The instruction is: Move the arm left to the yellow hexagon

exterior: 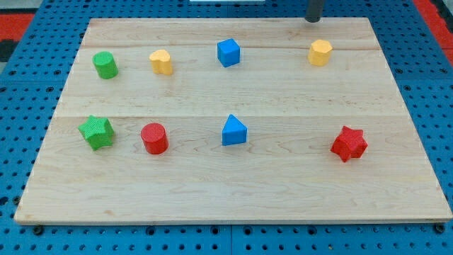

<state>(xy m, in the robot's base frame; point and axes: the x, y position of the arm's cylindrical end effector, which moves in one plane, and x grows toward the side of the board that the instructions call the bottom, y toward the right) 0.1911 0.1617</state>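
Camera view: tip point(313, 20) at board's top edge, holds nothing; yellow hexagon point(320, 52) just below, approx 6 o'clock.

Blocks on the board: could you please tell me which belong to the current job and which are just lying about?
Job:
- my tip, at the view's top edge
- yellow hexagon, just below it

Lying about:
- yellow heart
- blue cube
- blue triangle
- green cylinder
- green star
- red cylinder
- red star

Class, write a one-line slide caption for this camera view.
My tip at the board's top edge, just above the yellow hexagon, not touching it.
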